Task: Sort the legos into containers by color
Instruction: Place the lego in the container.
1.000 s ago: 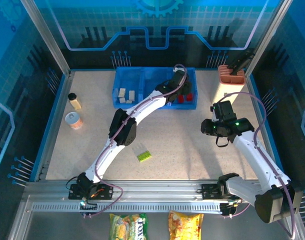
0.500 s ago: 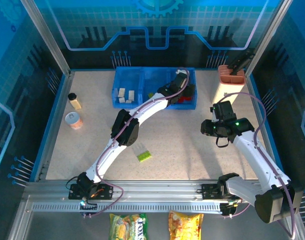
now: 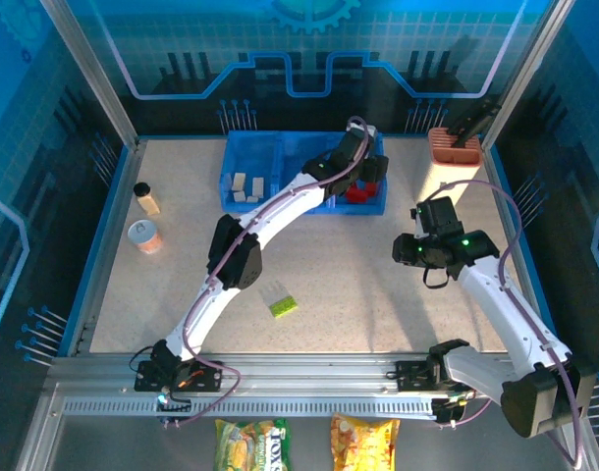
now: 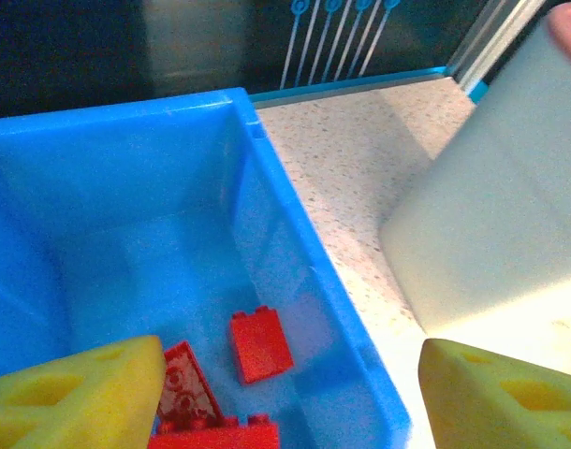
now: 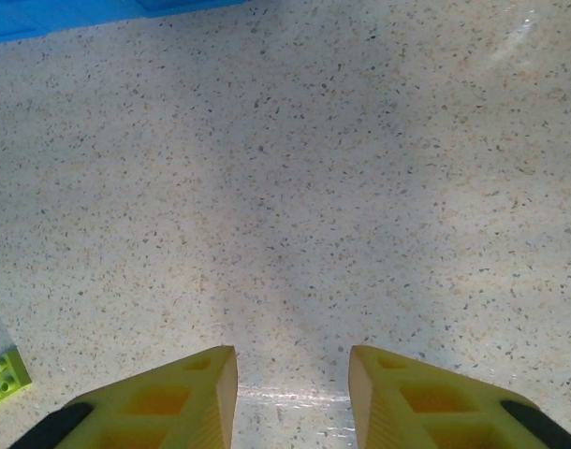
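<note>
Lying loose on the floor of the right compartment of the blue tray point(image 3: 280, 140): red bricks point(image 4: 260, 346), none being held. Lifting clear again after dipping lower into that compartment half a second ago, with the left fingers point(image 4: 75, 393) standing wider apart than a second ago and gripping nothing. Probably just finishing a drop-off, so likely moving on to the next piece. Leaving one green brick point(image 3: 283, 306) waiting on the worktop point(image 3: 358, 265), near of the tray. Stretching the left arm point(image 3: 270, 211) far out, wrist tilting down over the tray's right end. Hovering the right fingers point(image 5: 154, 398) slightly parted and empty above bare worktop, well apart from the tray.
</note>
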Motion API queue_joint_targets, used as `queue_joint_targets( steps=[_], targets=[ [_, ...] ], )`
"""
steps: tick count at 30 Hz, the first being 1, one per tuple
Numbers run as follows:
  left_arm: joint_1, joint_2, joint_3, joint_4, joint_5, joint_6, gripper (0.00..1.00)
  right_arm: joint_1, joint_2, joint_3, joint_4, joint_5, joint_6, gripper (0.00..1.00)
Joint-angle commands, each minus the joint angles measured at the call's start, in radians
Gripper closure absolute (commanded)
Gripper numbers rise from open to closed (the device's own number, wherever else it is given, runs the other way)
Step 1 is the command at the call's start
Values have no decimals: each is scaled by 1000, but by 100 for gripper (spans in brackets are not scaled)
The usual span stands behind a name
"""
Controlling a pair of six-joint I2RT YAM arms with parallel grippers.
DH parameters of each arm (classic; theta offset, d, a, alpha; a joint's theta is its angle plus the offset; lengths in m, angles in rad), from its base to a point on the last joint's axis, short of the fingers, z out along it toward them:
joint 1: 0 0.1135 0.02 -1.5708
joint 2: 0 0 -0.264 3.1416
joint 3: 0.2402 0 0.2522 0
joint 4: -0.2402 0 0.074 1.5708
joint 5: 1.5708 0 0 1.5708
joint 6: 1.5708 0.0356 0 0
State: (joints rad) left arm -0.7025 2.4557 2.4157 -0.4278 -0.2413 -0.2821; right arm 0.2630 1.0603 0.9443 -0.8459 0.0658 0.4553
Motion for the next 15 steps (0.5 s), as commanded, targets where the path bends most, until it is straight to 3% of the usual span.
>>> queue_joint_targets(
  steps=[1, 9, 15],
  targets=[
    [-5, -123, -88, -115, 46, -12, 28, 38, 24, 34, 3, -20, 8, 63],
    [7, -381, -498, -157, 54, -77, 31, 139, 92, 48, 18, 2, 35, 63],
    [64, -574, -827, -132, 91, -146, 32, 202, 126, 34, 31, 17, 67, 63]
  ],
)
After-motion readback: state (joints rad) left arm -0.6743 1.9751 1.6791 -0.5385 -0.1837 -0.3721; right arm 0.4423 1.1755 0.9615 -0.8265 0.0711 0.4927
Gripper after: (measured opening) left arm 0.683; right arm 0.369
